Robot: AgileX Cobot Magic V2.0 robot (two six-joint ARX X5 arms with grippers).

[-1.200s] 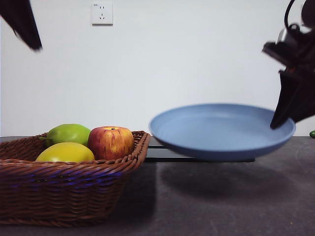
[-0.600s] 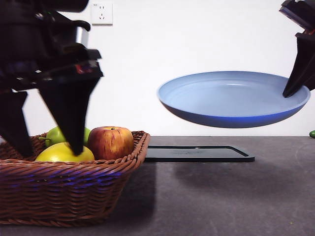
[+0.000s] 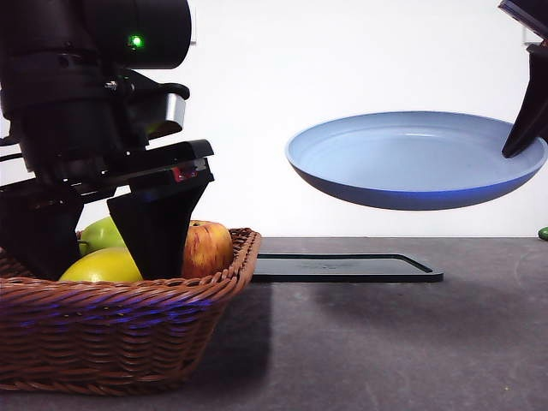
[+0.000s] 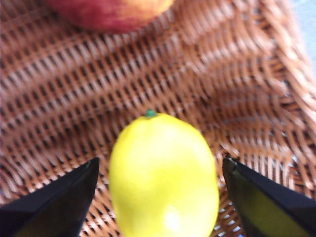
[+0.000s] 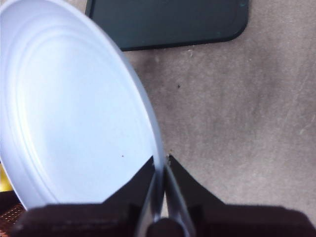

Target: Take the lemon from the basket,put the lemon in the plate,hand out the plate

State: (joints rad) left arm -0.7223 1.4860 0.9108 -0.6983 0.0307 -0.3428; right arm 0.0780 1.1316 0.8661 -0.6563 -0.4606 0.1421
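The yellow lemon (image 3: 96,264) lies in the brown wicker basket (image 3: 128,330) at the near left. My left gripper (image 3: 103,276) has come down into the basket and stands open. In the left wrist view its jaws flank the lemon (image 4: 163,182), with a narrow gap on each side. The light-blue plate (image 3: 411,163) hangs in the air at the right, tilted slightly. My right gripper (image 5: 160,165) is shut on the plate's rim (image 5: 153,143) and shows as a dark tip (image 3: 524,128) at the right edge.
A red-yellow apple (image 3: 210,247) and a green fruit (image 3: 98,233) lie in the basket behind the lemon. A flat black tray (image 3: 342,267) rests on the dark table beneath the plate. A small green object (image 3: 543,233) sits at the far right.
My left arm has dropped lower into the basket, so its jaws now straddle the lemon. The plate has risen a little further above the tray.
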